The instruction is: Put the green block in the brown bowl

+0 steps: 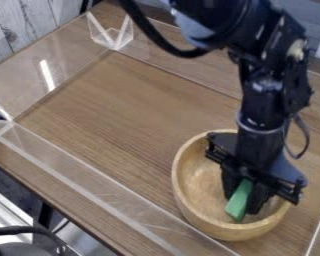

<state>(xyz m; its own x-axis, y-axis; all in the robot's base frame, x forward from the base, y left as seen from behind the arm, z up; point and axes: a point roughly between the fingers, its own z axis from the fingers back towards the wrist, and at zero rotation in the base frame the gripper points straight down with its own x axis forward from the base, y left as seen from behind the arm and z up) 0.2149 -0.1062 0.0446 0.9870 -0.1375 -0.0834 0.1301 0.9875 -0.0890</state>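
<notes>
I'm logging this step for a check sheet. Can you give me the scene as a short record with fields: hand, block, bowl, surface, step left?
hand: pointing down inside the bowl, shut on the block
block: green, held upright, lower end low in the bowl; contact with the bottom cannot be told
bowl: tan wood, near the table's right front corner
table: wood grain, clear walls around it
step left: release the block

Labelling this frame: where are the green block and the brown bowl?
green block (239,203), camera view, lower half below the fingers.
brown bowl (194,205), camera view, left rim.
</notes>
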